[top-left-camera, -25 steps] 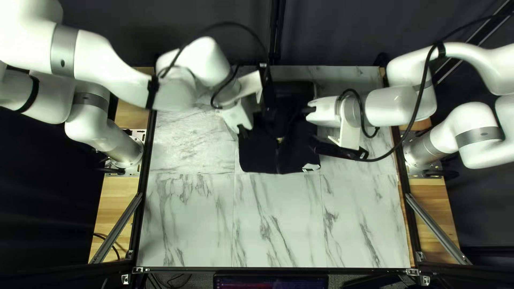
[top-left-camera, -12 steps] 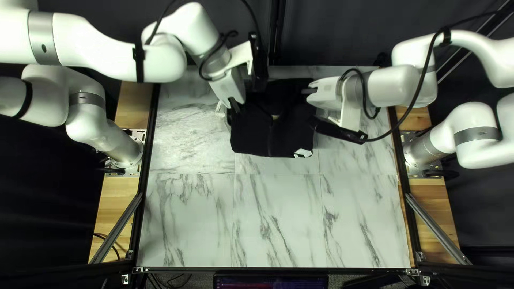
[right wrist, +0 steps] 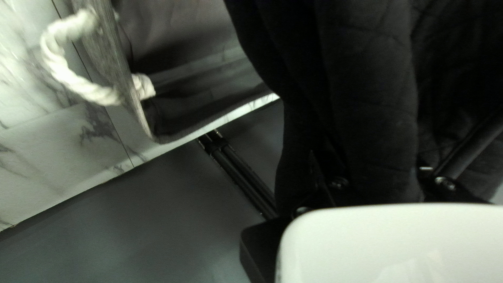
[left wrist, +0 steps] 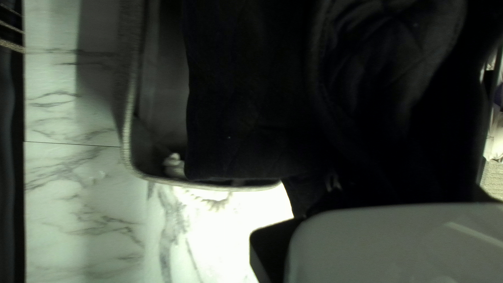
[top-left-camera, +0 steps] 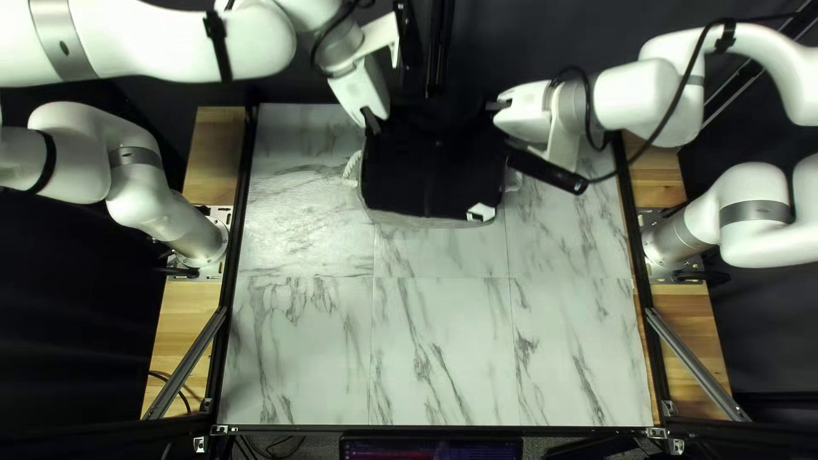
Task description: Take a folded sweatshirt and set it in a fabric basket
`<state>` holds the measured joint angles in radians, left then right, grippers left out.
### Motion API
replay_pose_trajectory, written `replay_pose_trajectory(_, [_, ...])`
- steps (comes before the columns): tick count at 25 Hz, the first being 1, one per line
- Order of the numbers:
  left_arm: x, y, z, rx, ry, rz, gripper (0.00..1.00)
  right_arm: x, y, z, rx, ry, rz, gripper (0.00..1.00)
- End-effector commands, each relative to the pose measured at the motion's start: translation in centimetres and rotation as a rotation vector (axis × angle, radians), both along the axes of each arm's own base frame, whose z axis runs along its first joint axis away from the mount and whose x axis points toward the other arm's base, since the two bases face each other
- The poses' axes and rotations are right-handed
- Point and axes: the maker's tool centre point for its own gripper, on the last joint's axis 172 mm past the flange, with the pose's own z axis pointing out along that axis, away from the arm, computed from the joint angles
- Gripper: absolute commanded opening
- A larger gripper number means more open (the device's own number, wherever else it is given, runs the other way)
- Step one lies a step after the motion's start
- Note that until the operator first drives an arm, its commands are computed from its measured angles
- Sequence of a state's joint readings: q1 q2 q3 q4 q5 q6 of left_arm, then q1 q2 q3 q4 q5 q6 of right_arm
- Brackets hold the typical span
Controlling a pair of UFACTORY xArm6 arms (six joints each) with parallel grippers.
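Observation:
My left gripper [top-left-camera: 373,124] and my right gripper [top-left-camera: 498,121] hold the black sweatshirt [top-left-camera: 426,175] by its two sides, raised over the grey fabric basket [top-left-camera: 409,220]. In the left wrist view the sweatshirt [left wrist: 246,99] hangs ahead of the left gripper [left wrist: 361,196], overlapping the basket's opening beside its rim [left wrist: 127,120]; the dark fingers barely show. Bunched cloth [right wrist: 361,94] is pinched by the right gripper [right wrist: 387,183] in the right wrist view, with the basket rim [right wrist: 123,73] off to one side. Most of the basket's inside is hidden.
White rope handles [top-left-camera: 351,166] stick out at the basket's ends; one handle [right wrist: 68,78] shows near the right gripper's side. The basket stands on the marble-patterned table [top-left-camera: 443,341] near its far edge, with a dark curtain [top-left-camera: 545,51] behind.
Both arms have moved toward the table's far edge, carrying the sweatshirt with them. The basket's near rim and handles, earlier mostly covered, now show below and beside the cloth.

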<state>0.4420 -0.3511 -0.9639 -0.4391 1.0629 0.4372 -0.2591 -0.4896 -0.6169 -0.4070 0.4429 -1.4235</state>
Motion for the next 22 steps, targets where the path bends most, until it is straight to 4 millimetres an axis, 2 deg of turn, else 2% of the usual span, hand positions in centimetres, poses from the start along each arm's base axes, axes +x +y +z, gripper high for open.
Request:
replay_pose_trajectory(1, [-0.3, 2.4, -1.2, -0.013, 0.0, -0.004, 0.0, 0.1, -2.6, -0.6, 0.009, -0.005, -0.009, 0.0])
replay_pose_trajectory(4, [-0.1, 4.8, -2.4, -0.02, 0.005, -0.006, 0.0, 0.2, -5.1, -1.1, 0.014, -0.008, -0.01, 0.0])
replay_pose_trajectory(6, [-0.1, 5.6, -2.8, -0.023, 0.006, -0.008, 0.0, 0.4, -5.7, -1.4, 0.016, -0.008, -0.01, 0.0])
replay_pose_trajectory(8, [0.2, 7.0, -4.0, -0.03, 0.007, -0.011, 0.0, 0.8, -7.0, -2.6, 0.016, -0.007, -0.012, 0.0])
replay_pose_trajectory(13, [0.0, 8.6, -6.9, -0.042, 0.006, -0.019, 0.0, 2.0, -8.3, -5.4, -0.002, 0.014, -0.05, 0.0])
replay_pose_trajectory(17, [-0.8, 8.0, -8.6, -0.053, 0.005, -0.02, 0.0, 2.1, -7.8, -6.6, -0.005, 0.01, -0.047, 0.0])
replay_pose_trajectory(19, [-1.1, 7.3, -9.1, -0.057, 0.005, -0.019, 0.0, 2.1, -6.9, -6.9, -0.005, 0.01, -0.048, 0.0])
replay_pose_trajectory(22, [-1.2, 5.2, -9.2, -0.057, 0.007, -0.02, 0.0, 2.1, -4.7, -7.4, -0.007, 0.015, -0.049, 0.0])
